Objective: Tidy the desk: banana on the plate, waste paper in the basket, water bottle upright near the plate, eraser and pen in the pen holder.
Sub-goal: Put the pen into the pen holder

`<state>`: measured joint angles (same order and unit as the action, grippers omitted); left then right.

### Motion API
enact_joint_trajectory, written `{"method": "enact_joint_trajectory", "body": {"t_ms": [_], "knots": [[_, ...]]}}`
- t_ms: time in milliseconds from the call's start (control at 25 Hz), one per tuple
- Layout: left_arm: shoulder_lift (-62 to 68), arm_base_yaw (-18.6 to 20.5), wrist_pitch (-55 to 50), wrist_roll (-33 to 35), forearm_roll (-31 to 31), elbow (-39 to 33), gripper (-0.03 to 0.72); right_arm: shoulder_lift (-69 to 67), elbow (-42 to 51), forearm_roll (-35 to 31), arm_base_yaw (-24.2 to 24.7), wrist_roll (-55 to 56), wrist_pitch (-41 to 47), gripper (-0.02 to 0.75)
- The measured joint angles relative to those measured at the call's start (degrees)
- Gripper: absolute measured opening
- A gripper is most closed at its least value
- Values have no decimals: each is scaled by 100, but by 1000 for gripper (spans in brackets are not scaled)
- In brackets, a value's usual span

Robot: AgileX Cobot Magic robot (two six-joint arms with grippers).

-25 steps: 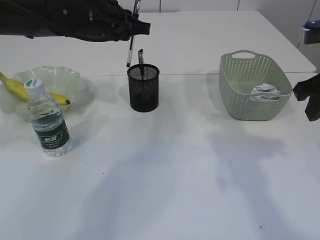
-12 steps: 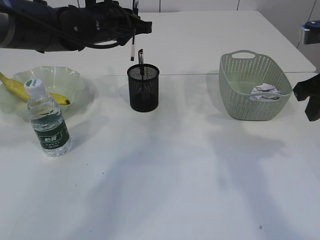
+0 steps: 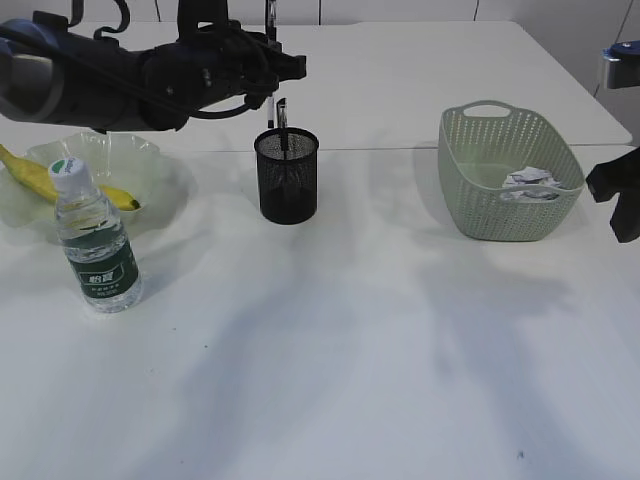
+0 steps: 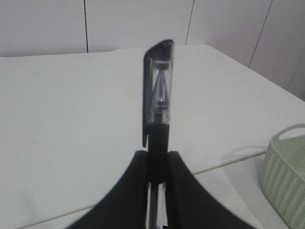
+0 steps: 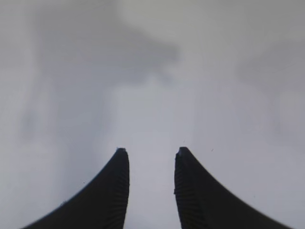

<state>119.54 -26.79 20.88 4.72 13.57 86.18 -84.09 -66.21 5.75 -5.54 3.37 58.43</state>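
Note:
My left gripper (image 3: 271,68) is shut on a black pen (image 4: 159,95) with a clear cap. It holds the pen upright just above the back rim of the black mesh pen holder (image 3: 287,180). A dark clip-like tip (image 3: 282,108) sticks out of the holder. The banana (image 3: 35,177) lies in the pale green plate (image 3: 110,155) at the left. In front of the plate the water bottle (image 3: 97,240) stands upright. The waste paper (image 3: 528,184) sits inside the sage basket (image 3: 505,205). At the right edge my right gripper (image 3: 620,195) is open and empty. The eraser is out of view.
The basket's rim (image 4: 286,171) shows at the lower right of the left wrist view. The right wrist view holds only bare white desk (image 5: 152,71) under the open fingers. A seam between two tabletops (image 3: 400,150) runs behind the holder.
The left arm has turned and shifted slightly right. The pen has gone from tilted to nearly upright, closer over the pen holder. The right gripper has not moved.

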Motion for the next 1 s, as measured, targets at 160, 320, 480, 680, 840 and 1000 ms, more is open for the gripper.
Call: {"method": "enact_joint_trajectory", "body": {"t_ms": [160,320,480,680,840,1000], "knots": [[134,0,115,-7,0,0,34,0,0,0,0,0,0,249],[286,0,237,-25,-19,0,34,0,0,0,0,0,0,249],[394,0,357,-118,-57,0,34,0,0,0,0,0,0,249],[491,0,407,-157,-91,0,34,0,0,0,0,0,12,249],[556,0,551,-168,-163,0,33,0,0,0,0,0,12,249],[662,0,583,-179,-172,0,34,0,0,0,0,0,12,249]]}}
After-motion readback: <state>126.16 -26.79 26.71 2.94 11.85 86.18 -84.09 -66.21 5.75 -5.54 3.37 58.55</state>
